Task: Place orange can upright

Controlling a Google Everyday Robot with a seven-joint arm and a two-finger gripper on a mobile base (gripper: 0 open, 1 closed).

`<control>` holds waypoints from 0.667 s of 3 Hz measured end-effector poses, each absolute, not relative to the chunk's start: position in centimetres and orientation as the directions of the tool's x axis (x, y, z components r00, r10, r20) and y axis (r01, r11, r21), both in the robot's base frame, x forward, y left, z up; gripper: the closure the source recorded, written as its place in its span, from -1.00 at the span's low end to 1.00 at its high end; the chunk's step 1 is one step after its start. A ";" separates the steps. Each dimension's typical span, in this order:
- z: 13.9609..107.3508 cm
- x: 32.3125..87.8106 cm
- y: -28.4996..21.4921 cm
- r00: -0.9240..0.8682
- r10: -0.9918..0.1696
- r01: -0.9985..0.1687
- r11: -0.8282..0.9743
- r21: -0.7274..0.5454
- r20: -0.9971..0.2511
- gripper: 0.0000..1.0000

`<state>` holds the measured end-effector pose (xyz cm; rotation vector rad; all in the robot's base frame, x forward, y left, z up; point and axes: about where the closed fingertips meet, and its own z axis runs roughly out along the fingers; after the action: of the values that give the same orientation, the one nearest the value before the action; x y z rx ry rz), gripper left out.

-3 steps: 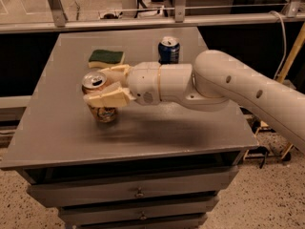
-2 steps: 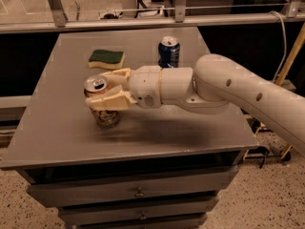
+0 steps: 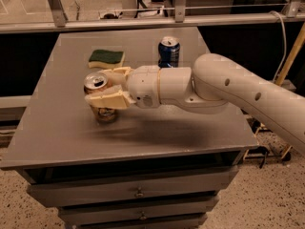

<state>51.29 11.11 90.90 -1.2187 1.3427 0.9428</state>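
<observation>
The orange can (image 3: 101,112) stands upright on the grey table (image 3: 57,132), left of the middle, its silver top with pull tab facing up. My gripper (image 3: 101,87) reaches in from the right at the level of the can's upper part. One cream finger (image 3: 108,100) lies along the near side of the can and the other (image 3: 114,73) along the far side. The can's middle is hidden behind the near finger. The white arm (image 3: 224,89) stretches across the right half of the table.
A smooth blue can (image 3: 168,51) stands upright at the back of the table, right of centre. A green and yellow sponge (image 3: 106,58) lies at the back left. Drawers (image 3: 138,192) sit under the tabletop. A metal rail (image 3: 143,22) runs behind the table.
The gripper and the can stay where they were; at most a tiny shift of the arm.
</observation>
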 end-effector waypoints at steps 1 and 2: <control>91.0 51.2 11.3 0.064 -0.160 -0.981 0.169 -0.091 -0.985 -1.00; 92.3 51.3 10.6 0.065 -0.150 -0.988 0.132 -0.086 -0.987 -1.00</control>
<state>51.26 10.58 92.33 -1.2447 1.3196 0.9788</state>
